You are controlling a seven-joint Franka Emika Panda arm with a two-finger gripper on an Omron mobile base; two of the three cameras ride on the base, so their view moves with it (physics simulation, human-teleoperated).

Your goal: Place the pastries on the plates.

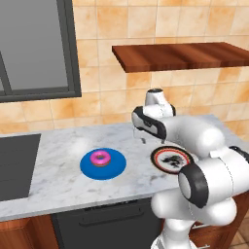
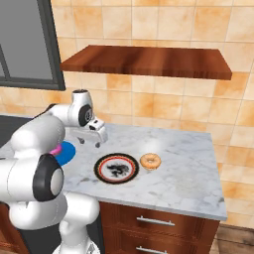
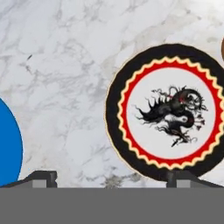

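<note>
Claw (image 2: 89,142) spread wide, nothing between tips, hanging above bare marble desk (image 2: 183,173) between two plates. In hand view, tips (image 3: 43,177) sit far apart at bottom. White plate (image 2: 116,167) with dark rim and black motif lies just right of claw, bare. Orange-tan donut (image 2: 150,161) on desk just beside that plate's right edge. Blue plate (image 1: 103,164) left of claw, pink donut (image 1: 101,158) resting on it.

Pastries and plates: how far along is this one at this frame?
Half done. The pink donut lies on the blue plate. The gripper hangs open and empty over the counter. Left: the glazed donut lies on the marble beside the dragon plate, which holds nothing.
</note>
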